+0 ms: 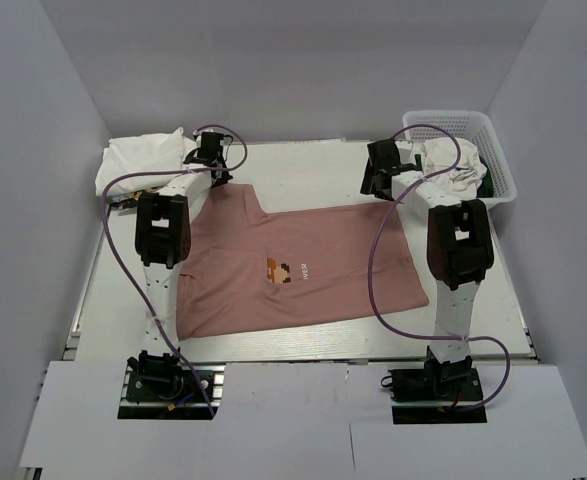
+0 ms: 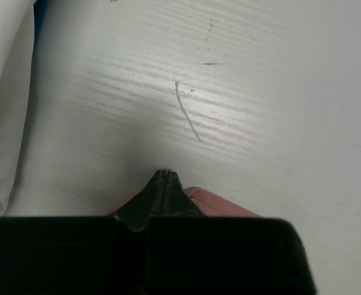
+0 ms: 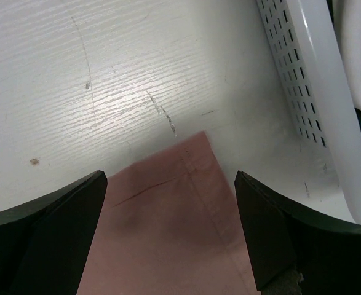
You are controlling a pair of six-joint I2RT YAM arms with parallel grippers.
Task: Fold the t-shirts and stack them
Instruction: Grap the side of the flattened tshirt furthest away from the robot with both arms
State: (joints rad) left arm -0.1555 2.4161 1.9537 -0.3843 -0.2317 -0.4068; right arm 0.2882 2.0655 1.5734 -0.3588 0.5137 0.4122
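Right wrist view: the right end effector (image 3: pixel 170 184) sits released astride a corner of the pink t-shirt (image 3: pixel 162 246), poised to pinch it. The left end effector (image 2: pixel 163 179) appears clenched on another corner, probably for a paired fold.

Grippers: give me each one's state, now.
Left gripper: closed, pinching the pink t-shirt at its edge.
Right gripper: open, straddling that shirt's corner, holding nothing.

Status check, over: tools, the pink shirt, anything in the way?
Left tool shut on far corner of pink t-shirt. Right tool open over opposite far corner, not gripping. Shirt flat, unfolded. Mesh basket close beside right tool.
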